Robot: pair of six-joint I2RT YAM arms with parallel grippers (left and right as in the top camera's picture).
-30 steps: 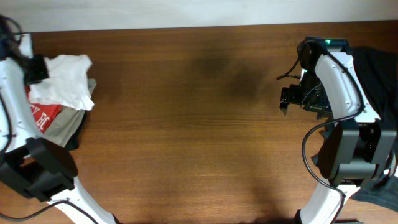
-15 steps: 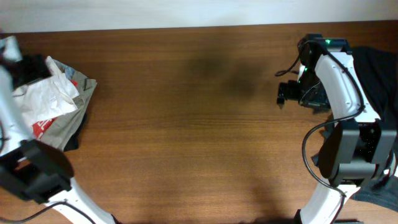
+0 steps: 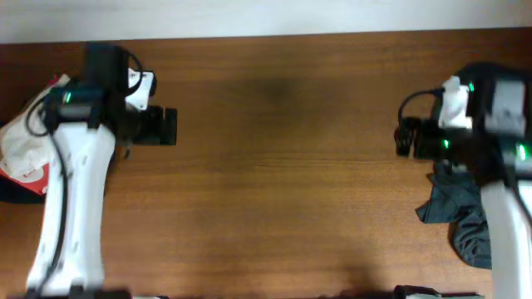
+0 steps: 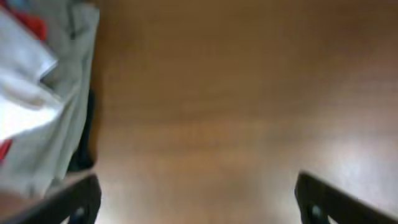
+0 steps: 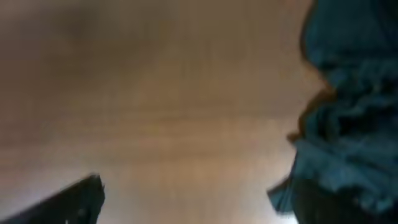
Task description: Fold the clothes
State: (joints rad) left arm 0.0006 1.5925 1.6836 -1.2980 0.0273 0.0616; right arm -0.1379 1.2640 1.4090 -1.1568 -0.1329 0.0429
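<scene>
The clothes lie in a crumpled pile at the table's left edge: a white T-shirt (image 3: 18, 143) on top, with red fabric (image 3: 32, 173) showing under it. In the left wrist view the white T-shirt (image 4: 22, 81) sits at far left over a khaki garment (image 4: 68, 118). My left gripper (image 3: 169, 126) is to the right of the pile, apart from it. It stands open (image 4: 199, 205) over bare wood. My right gripper (image 3: 404, 137) is open (image 5: 193, 202) over bare table too, with a dark teal garment (image 5: 351, 112) beside its right finger.
The dark garment (image 3: 459, 218) lies bunched at the right edge, partly under the right arm. The brown wooden table (image 3: 283, 166) stretches between the two grippers. Its far edge (image 3: 274, 36) meets a pale wall. Both wrist views are blurred.
My left gripper has opened, let go of the white T-shirt onto the pile and swung right, away from it. The right arm has shifted right, and the dark garment now shows below it.
</scene>
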